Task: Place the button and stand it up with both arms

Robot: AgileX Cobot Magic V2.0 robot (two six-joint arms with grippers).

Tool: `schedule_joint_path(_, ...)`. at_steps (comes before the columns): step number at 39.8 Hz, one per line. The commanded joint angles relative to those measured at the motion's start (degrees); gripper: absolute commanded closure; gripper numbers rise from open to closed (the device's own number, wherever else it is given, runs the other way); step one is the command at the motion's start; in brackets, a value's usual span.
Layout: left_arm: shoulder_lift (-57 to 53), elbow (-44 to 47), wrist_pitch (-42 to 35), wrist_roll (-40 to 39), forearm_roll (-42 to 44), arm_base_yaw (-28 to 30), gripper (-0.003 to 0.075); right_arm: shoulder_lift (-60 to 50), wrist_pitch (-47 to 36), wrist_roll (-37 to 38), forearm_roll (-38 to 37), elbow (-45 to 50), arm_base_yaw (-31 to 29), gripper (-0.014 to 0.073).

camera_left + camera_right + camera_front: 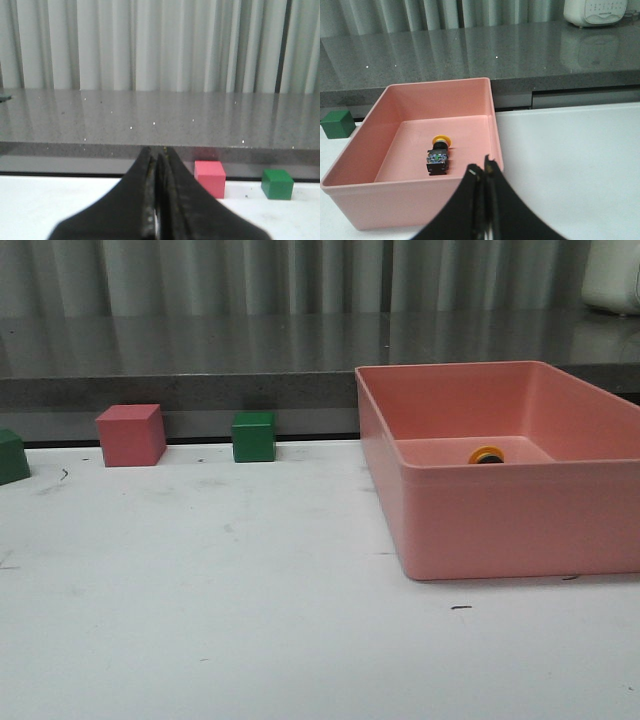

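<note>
Pink plastic bin (480, 530) on the right half of the white table (200, 620), open-topped. The button (438, 155) lies on its side on the bin floor, yellow cap toward the far wall, black base toward the near wall. From the front only the yellow cap (487, 454) peeks over the near wall.

Left gripper (157, 165): fingers pressed together, nothing between them. It points toward the back of the table, where a pink cube (209, 177) and a green cube (277, 183) sit along the edge below the grey counter (150, 115). A second green cube (12, 456) sits at the far left edge in the front view.

Right gripper (483, 172): fingers likewise pressed together, empty, hanging in the air short of the bin's near wall and pointing toward the button, well apart from it.

Neither arm shows in the front view.

Progress, as I judge it: nothing done. Button untouched, not upright, in the bin. All remains: spread a pincer, reach in, lift the button out, bring in the other arm, set it standing on the table. Right arm looks better placed to go first.
</note>
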Motion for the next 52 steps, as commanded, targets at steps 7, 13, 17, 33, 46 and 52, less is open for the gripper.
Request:
schedule_joint_path(7, 14.04, -8.61, -1.76, -0.01, 0.32, 0.15, 0.0741, 13.85, -1.91, -0.39, 0.00, -9.83, -0.29, 0.0652)
schedule_joint_path(13, 15.45, -8.73, -3.72, -0.01, -0.25, 0.15, 0.0741, 16.47, -2.80, -0.39, 0.00, -10.09, -0.29, 0.0652)
schedule_joint_path(17, 15.45, -8.73, -4.15, -0.01, -0.25, 0.15, 0.0736, 16.48, -3.46, -0.39, 0.00, -10.09, -0.29, 0.0615)
schedule_joint_path(33, 15.45, -8.73, -4.15, -0.01, -0.25, 0.15, 0.0020, 17.01, -9.59, -0.39, 0.00, -10.09, -0.29, -0.0073)
schedule_joint_path(46, 15.45, -8.73, -4.15, -0.01, -0.25, 0.15, 0.0050, 31.15, -18.85, -0.39, 0.00, -12.86, -0.29, -0.0067)
schedule_joint_path(52, 15.45, -8.73, -4.15, -0.01, -0.25, 0.15, 0.0050, 42.37, -15.37, -0.39, 0.28, -19.71, 0.25, -0.0067)
